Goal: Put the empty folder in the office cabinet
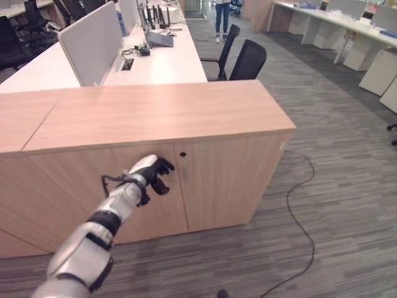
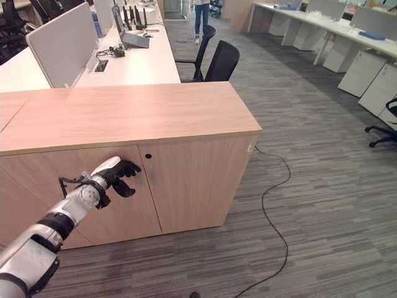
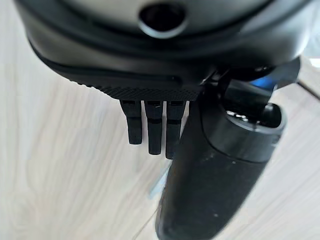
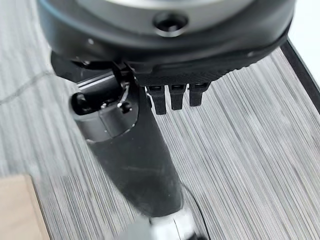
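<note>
The light-wood office cabinet (image 1: 161,112) stands in front of me with both doors closed. A small round lock (image 1: 182,154) sits near the top of the seam between the doors. My left hand (image 1: 155,175) reaches out to the left door (image 1: 74,180), just left of that seam. Its fingers are loosely bent towards the wood and hold nothing. The left wrist view shows its thumb (image 3: 215,185) and fingers (image 3: 154,130) close to the door's wood grain. My right hand (image 4: 145,155) hangs over grey carpet, relaxed and holding nothing. I see no folder.
Behind the cabinet runs a long white desk (image 1: 161,65) with a grey partition (image 1: 93,46) and devices. Two black office chairs (image 1: 247,60) stand at the desk's right. A person (image 1: 222,18) stands far down the aisle. Grey carpet (image 1: 347,186) stretches to the right.
</note>
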Controlling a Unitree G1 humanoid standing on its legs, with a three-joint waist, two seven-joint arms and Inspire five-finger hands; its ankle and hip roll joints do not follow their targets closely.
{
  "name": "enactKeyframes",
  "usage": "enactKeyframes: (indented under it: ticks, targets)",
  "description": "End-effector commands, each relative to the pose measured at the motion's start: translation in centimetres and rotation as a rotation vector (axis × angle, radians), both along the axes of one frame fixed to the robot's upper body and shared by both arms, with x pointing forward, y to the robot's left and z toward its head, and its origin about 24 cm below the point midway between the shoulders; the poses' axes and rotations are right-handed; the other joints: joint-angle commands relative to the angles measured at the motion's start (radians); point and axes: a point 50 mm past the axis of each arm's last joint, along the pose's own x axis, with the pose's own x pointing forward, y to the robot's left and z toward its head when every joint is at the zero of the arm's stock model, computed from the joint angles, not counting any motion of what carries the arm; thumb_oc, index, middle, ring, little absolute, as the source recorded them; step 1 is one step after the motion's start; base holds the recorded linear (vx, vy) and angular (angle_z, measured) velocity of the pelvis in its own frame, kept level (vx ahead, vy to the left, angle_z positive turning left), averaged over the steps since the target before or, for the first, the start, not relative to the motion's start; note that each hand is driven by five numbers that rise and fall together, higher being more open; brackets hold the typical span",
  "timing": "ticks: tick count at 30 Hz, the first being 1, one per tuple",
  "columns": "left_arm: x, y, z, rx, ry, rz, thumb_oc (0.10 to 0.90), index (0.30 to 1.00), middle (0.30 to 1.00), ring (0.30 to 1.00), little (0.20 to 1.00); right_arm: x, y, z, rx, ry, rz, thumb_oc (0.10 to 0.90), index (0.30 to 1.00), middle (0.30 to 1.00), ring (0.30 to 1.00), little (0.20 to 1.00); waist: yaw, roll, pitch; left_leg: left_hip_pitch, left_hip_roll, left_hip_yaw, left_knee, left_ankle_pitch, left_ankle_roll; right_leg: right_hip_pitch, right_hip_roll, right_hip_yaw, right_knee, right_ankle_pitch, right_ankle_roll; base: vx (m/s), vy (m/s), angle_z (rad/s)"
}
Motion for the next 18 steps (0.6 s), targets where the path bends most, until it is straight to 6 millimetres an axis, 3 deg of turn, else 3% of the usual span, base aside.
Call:
enactKeyframes:
  ticks: [1,2,3,6,7,8,9,10,13,14,15,16,18]
  targets:
    - [-0.2,1.2,-0.3,-0.410,-0.095,0.258,0.800,0.900,0.900,0.900,0.900,-0.4,-0.7,0.2,-0.035,0.033,0.031,0.800,0.900,0.900,0.900,0.900,0.016,0.004,-0.067,-0.002,-0.013,-0.035,0.051,-0.104,0.018,0.058,-0.055,-0.062,0.005,-0.109,0.123,0.06,0.119,-0.25]
    - [-0.2,1.2,-0.3,-0.410,-0.095,0.258,0.800,0.900,0.900,0.900,0.900,-0.4,-0.7,0.2,-0.035,0.033,0.031,0.800,0.900,0.900,0.900,0.900,0.015,0.004,-0.070,-0.004,-0.013,-0.036,0.050,-0.102,0.018,0.056,-0.056,-0.063,0.005,-0.108,0.123,0.04,0.106,0.00]
    - [-2.7,0.3,-3.6,-0.526,-0.038,0.308,0.800,0.900,0.900,0.900,0.900,1.0,0.1,-0.1,-0.027,-0.010,0.026,0.800,0.900,0.900,0.900,0.900,0.026,0.003,-0.076,0.004,-0.021,-0.042,0.006,-0.086,0.021,0.049,-0.061,-0.071,0.005,-0.110,0.127,0.04,0.101,0.08]
    - [-5.4,-0.3,-6.5,-0.571,0.014,0.352,0.800,0.900,0.900,0.900,0.900,2.1,0.7,-0.2,-0.019,-0.043,0.013,0.800,0.900,0.900,0.900,0.900,0.040,-0.002,-0.083,-0.006,-0.026,-0.054,0.000,-0.086,0.023,0.044,-0.067,-0.084,0.005,-0.112,0.130,0.03,0.076,0.07]
    - [-8.6,-0.7,-10.0,-0.632,0.158,0.399,0.800,0.900,0.900,0.900,0.900,3.0,0.5,-0.1,-0.030,-0.063,0.026,0.800,0.900,0.900,0.900,0.900,0.051,-0.005,-0.091,-0.016,-0.029,-0.063,0.000,-0.089,0.024,0.040,-0.073,-0.094,0.005,-0.113,0.133,0.03,0.073,0.14]
    - [-8.6,-0.7,-10.0,-0.632,0.158,0.399,0.800,0.900,0.900,0.900,0.900,3.0,0.5,-0.1,-0.030,-0.063,0.026,0.800,0.900,0.900,0.900,0.900,0.051,-0.005,-0.091,-0.016,-0.029,-0.063,0.000,-0.089,0.024,0.040,-0.073,-0.094,0.005,-0.114,0.133,0.03,0.102,0.24]
    - [-12.1,-0.7,-12.9,-0.688,0.283,0.476,0.800,0.900,0.900,0.900,0.900,3.1,-0.1,0.0,-0.051,-0.059,0.023,0.800,0.900,0.900,0.900,0.900,0.063,-0.005,-0.094,-0.024,-0.033,-0.071,0.000,-0.089,0.027,0.036,-0.077,-0.104,0.005,-0.114,0.135,0.02,0.054,0.20]
    - [-12.1,-0.7,-12.9,-0.689,0.283,0.476,0.800,0.900,0.900,0.900,0.900,3.1,-0.1,0.0,-0.051,-0.059,0.024,0.800,0.900,0.900,0.900,0.900,0.063,-0.005,-0.094,-0.025,-0.033,-0.071,0.000,-0.090,0.027,0.036,-0.077,-0.104,0.005,-0.114,0.135,0.02,0.071,0.20]
    - [-17.0,-0.5,-16.3,-0.702,0.456,0.614,0.800,0.900,0.900,0.900,0.900,4.0,-0.6,0.2,-0.069,-0.071,0.019,0.800,0.900,0.900,0.900,0.900,0.084,-0.010,-0.095,-0.033,-0.038,-0.088,0.000,-0.089,0.032,0.034,-0.083,-0.116,0.005,-0.113,0.136,0.01,0.042,0.16]
    - [-18.9,-0.3,-17.3,-0.687,0.511,0.671,0.800,0.900,0.900,0.900,0.900,4.3,-0.6,0.3,-0.072,-0.077,0.021,0.800,0.900,0.900,0.900,0.900,0.093,-0.012,-0.095,-0.036,-0.042,-0.094,0.000,-0.088,0.034,0.034,-0.085,-0.120,0.005,-0.113,0.135,0.00,0.051,0.19]
    - [-22.7,0.0,-18.8,-0.645,0.617,0.776,0.800,0.900,0.900,0.900,0.900,4.7,-0.2,0.2,-0.069,-0.085,0.025,0.800,0.900,0.900,0.900,0.900,0.111,-0.017,-0.096,-0.040,-0.046,-0.106,0.000,-0.088,0.038,0.033,-0.089,-0.129,0.005,-0.113,0.134,0.00,0.043,0.18]
    - [-22.7,0.0,-18.8,-0.645,0.617,0.776,0.800,0.900,0.900,0.900,0.900,4.7,-0.2,0.2,-0.069,-0.085,0.025,0.800,0.900,0.900,0.900,0.900,0.111,-0.017,-0.096,-0.040,-0.046,-0.107,0.000,-0.088,0.038,0.033,-0.089,-0.130,0.005,-0.113,0.134,0.00,0.040,0.16]
    - [-27.1,0.7,-19.8,-0.579,0.738,0.883,0.800,0.900,0.900,0.900,0.900,4.5,0.3,0.0,-0.058,-0.080,0.020,0.800,0.900,0.900,0.900,0.900,0.125,-0.022,-0.098,-0.042,-0.050,-0.115,0.000,-0.089,0.040,0.035,-0.092,-0.137,0.005,-0.115,0.135,0.01,0.038,0.15]
